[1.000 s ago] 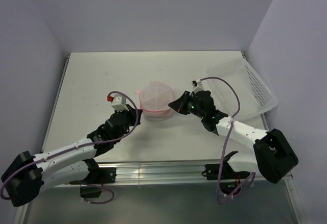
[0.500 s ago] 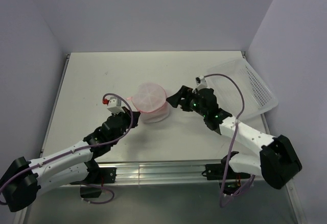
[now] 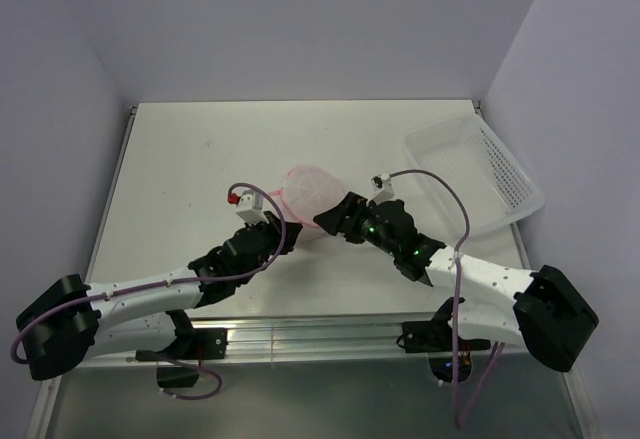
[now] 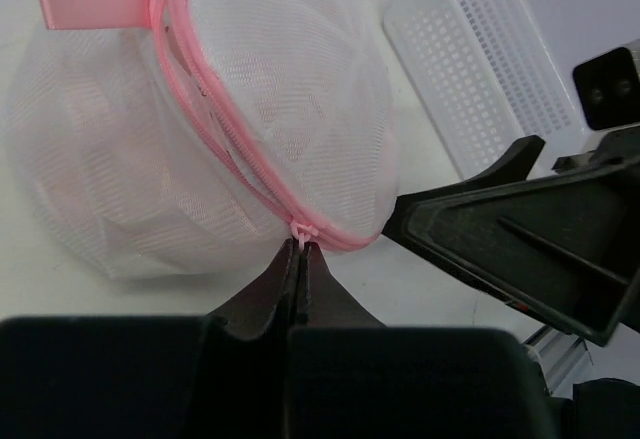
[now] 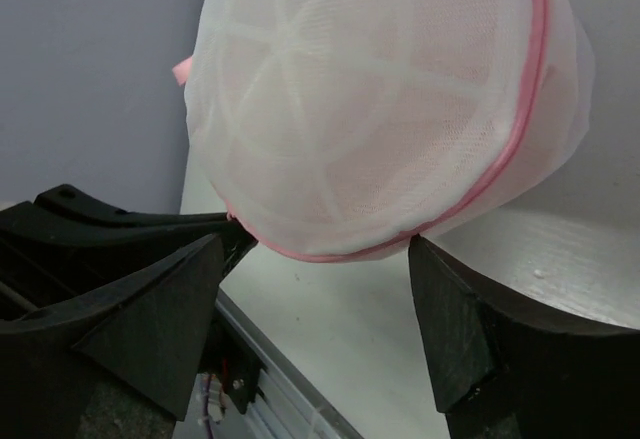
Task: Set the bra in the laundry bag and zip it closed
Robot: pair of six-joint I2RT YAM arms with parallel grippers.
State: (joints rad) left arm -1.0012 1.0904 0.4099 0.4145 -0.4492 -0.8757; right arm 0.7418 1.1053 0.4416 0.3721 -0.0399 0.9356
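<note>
The laundry bag [image 3: 312, 189] is a round white mesh pouch with a pink zipper rim, tilted up on the table between my two grippers. A pale pink mass, the bra [image 5: 400, 109], shows faintly through the mesh. My left gripper [image 4: 300, 251] is shut on the small pink zipper pull [image 4: 302, 230] at the bag's near rim; in the top view the left gripper [image 3: 287, 231] sits at the bag's lower left. My right gripper [image 5: 315, 249] stands wide open just under the bag [image 5: 380, 99], its right fingertip [image 5: 425, 259] touching the pink rim. From above, the right gripper [image 3: 335, 217] is at the bag's lower right.
A rigid white perforated basket [image 3: 480, 167] stands at the right edge of the table, also seen behind the bag [image 4: 470, 69] in the left wrist view. A pink ribbon tab [image 4: 95, 2] sticks out of the bag's left side. The aluminium rail [image 3: 320, 334] runs along the near edge.
My right gripper has gone from shut to wide open and slid left under the bag. My left gripper has moved right with the zipper pull, and the bag has tipped and shifted right.
</note>
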